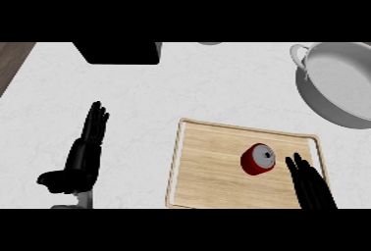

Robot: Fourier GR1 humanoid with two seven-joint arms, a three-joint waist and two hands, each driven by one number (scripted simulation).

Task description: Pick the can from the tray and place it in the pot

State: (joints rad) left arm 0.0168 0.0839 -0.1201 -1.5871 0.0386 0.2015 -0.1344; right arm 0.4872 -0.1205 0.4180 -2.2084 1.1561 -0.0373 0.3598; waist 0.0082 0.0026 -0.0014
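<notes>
The can (258,159) is on the tray (210,166), in the tray's right half, standing or slightly tilted with its grey top showing. Nothing has hold of it, so the pick has not happened; by my reading the task is at its start, with the reach under way at most.

The right hand (310,182) comes in over the tray's near right corner, fingers straight and together, tips just beside the can on its right. I cannot tell whether they touch it. It holds nothing, and its thumb does not show.

The left hand (85,152) rests on the bench well left of the tray, fingers straight and pointing to the far edge, holding nothing.

The pot (340,83) stands at the bench's far right corner, well apart from the tray, and seems to have nothing in it. Left to do: close on the can, lift it, carry it to the pot and let go.

The pot's right side is cut off, so only 1 handle shows. The right hand's palm and wrist are out of view. A black box (119,53) at the far edge is cut off at its top, and a small grey thing beside it is too little seen to name.
</notes>
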